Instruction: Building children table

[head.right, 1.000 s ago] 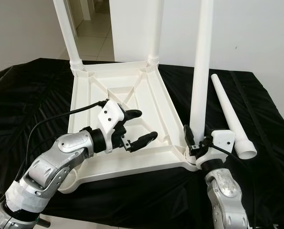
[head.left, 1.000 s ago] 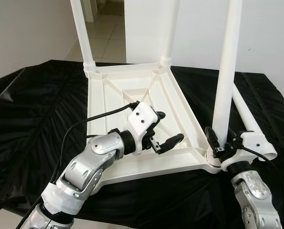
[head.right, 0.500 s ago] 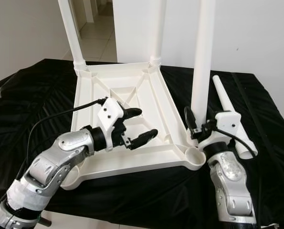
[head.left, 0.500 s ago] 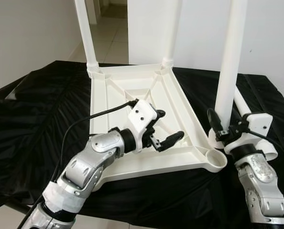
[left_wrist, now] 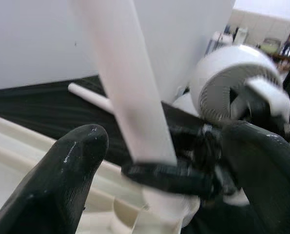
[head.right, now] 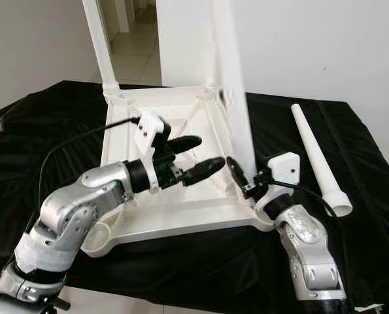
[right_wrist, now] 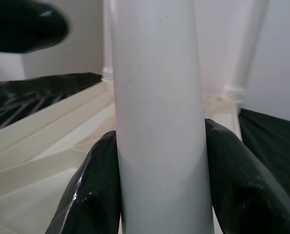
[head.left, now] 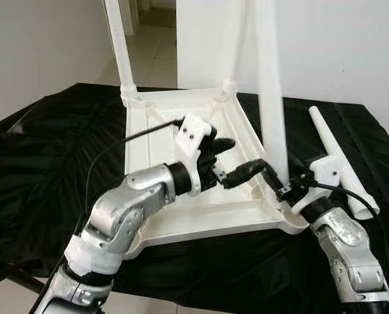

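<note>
Because the upturned tabletop [head.left: 181, 131] bares its sockets, the right tool [head.left: 280, 186] clamps a leg [head.left: 270, 98] upright; the left tool [head.left: 228, 160] waits, fingers spread.

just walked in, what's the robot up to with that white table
It is assembling an upside-down white plastic table on a black cloth. The right hand grips a leg upright at the near right corner socket. The left hand, fingers open, reaches toward it. Two legs stand fitted at the far corners; one lies loose.
</note>
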